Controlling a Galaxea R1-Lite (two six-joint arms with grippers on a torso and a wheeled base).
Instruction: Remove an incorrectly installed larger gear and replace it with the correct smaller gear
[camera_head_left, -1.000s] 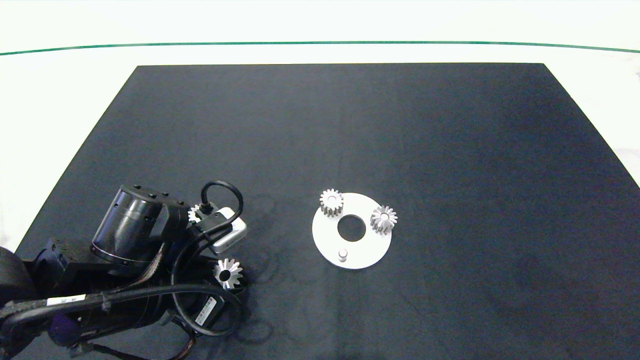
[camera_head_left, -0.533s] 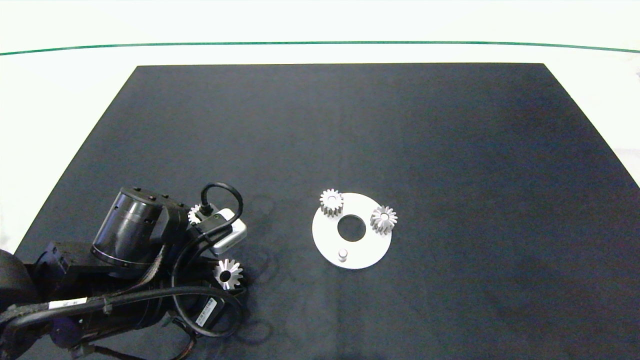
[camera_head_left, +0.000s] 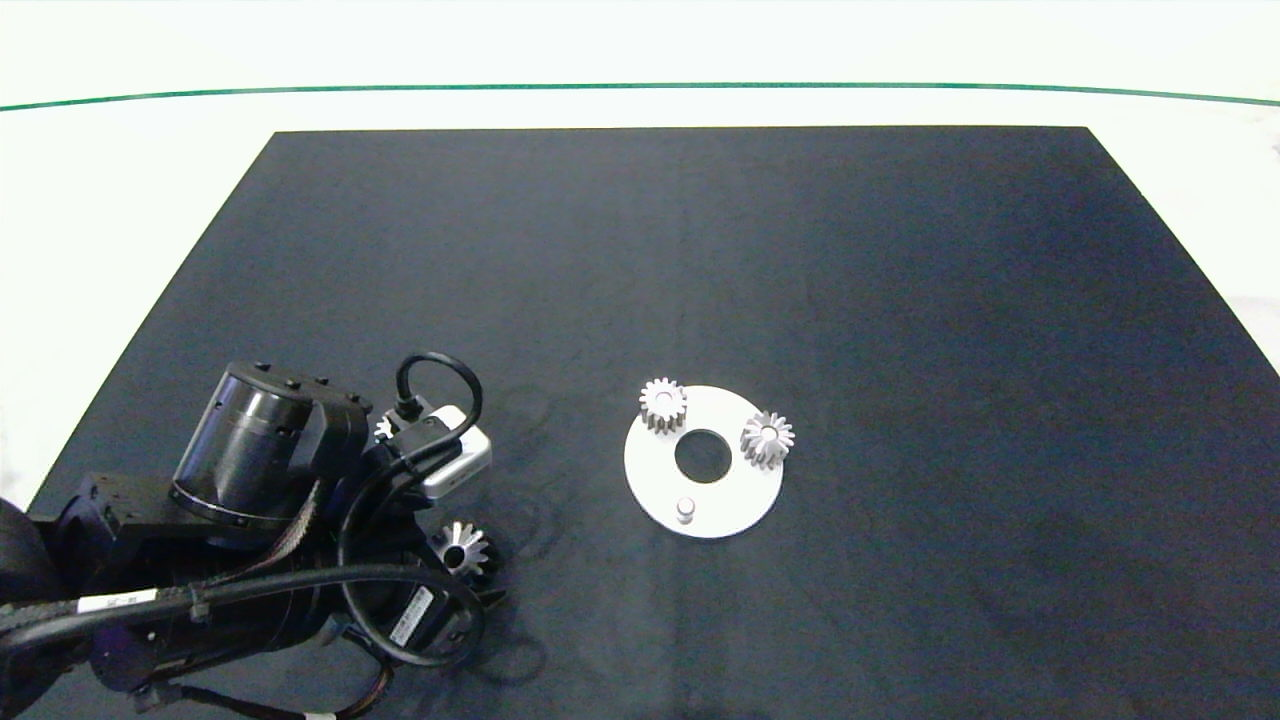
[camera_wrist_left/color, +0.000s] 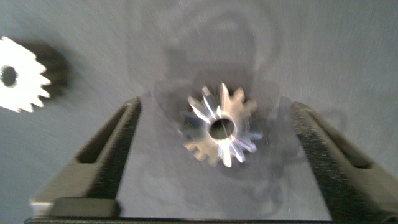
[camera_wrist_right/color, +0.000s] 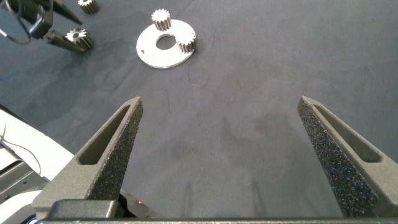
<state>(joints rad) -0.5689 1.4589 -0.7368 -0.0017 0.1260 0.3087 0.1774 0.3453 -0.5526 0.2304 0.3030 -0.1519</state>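
Lying flat on the black cloth mat (camera_head_left: 700, 250) at the lower left of the head view, the silver metal larger gear with long, pointed, star-like teeth (camera_head_left: 463, 549) sits between the two grey fingers of the left gripper (camera_wrist_left/color: 217, 165), whose jaws stand wide apart with clear gaps to the teeth on both sides, gripping nothing. In the left wrist view the gear shows a bright, polished face, a round centre hole and tapered teeth radiating out. It looks solid, stiff and fairly heavy for its width, and smooth enough to slip; the ribbed finger pads should bite best across opposite tooth tips or down in the gaps between the teeth.

A small silver smaller gear with short blunt teeth and darker sides (camera_wrist_left/color: 20, 74) lies on the mat near the upper left of the left wrist view, well apart from the star gear; in the head view it is mostly hidden behind the arm's wrist. It too should be rigid and compact, best pinched across its toothed rim.

At the middle of the head view a flat white round plate (camera_head_left: 650, 480) carries two more small silver gears (camera_head_left: 662, 404) on its upper edge and one bare short metal peg (camera_head_left: 685, 511).

The right gripper (camera_wrist_right/color: 217, 162) hangs high above the mat, jaws wide open and empty.
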